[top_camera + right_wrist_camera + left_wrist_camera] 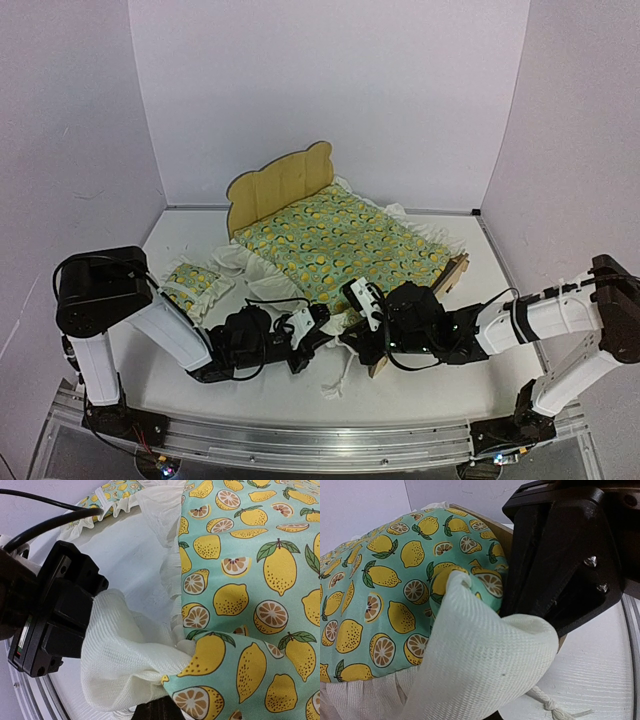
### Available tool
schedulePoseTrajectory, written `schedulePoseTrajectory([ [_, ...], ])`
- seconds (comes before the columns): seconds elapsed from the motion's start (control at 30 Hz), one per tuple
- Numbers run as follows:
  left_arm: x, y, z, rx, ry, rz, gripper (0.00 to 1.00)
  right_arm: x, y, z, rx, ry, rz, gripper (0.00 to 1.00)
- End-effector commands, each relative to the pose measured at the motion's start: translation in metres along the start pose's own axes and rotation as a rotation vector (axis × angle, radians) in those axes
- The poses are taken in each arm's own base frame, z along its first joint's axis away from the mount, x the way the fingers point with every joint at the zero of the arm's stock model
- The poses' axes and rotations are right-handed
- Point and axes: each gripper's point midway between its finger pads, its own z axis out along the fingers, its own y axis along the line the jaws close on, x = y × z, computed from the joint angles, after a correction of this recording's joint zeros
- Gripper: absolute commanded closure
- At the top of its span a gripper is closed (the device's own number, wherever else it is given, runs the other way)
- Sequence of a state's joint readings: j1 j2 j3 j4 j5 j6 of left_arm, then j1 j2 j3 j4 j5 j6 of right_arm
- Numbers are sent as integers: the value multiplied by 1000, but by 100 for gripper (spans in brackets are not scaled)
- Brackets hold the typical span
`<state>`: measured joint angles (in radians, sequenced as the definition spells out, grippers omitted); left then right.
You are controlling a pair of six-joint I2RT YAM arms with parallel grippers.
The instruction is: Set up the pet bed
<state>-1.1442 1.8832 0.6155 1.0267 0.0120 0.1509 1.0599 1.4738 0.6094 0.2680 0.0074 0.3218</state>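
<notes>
The left tool (pixel 320 316) is clenched on the white ruffled edge of the quilt (pixel 335 240) at its near corner, and the pale fabric bunches out from between its jaws. The right tool (pixel 352 318) sits just beside it and is also clenched. It appears to pinch the same corner where the lemon print folds over, though its own fingertips are mostly hidden under cloth. From that corner the quilt spreads back over the pet bed (pixel 283 183) and covers the base. The bed stands at the middle of the worktop (pixel 430 390), its rounded headboard upright at the far end and a strip of plywood rail showing at the right. The matching pillow (pixel 192 287) lies on the worktop left of the bed, apart from it.
</notes>
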Motion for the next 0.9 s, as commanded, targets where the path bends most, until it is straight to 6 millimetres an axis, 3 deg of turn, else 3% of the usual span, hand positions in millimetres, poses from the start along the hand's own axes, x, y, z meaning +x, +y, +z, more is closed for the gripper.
schedulePoseTrajectory([
  [0.0, -29, 2, 4, -4, -96, 27, 100, -7, -1, -5, 5, -3, -2, 100],
  [0.23, -31, -18, 2, 106, -113, 82, 93, -15, -7, -8, 52, -27, 26, 100],
  [0.53, -43, -16, 12, 79, -140, 112, 84, -14, -1, -7, 20, -7, 18, 100],
  [0.67, -44, -11, 15, 56, -140, 111, 87, -12, -1, -7, 17, -5, 20, 100],
  [0.87, -33, -23, -8, 116, -113, 69, 84, -18, -3, -16, 35, -20, 29, 100],
])
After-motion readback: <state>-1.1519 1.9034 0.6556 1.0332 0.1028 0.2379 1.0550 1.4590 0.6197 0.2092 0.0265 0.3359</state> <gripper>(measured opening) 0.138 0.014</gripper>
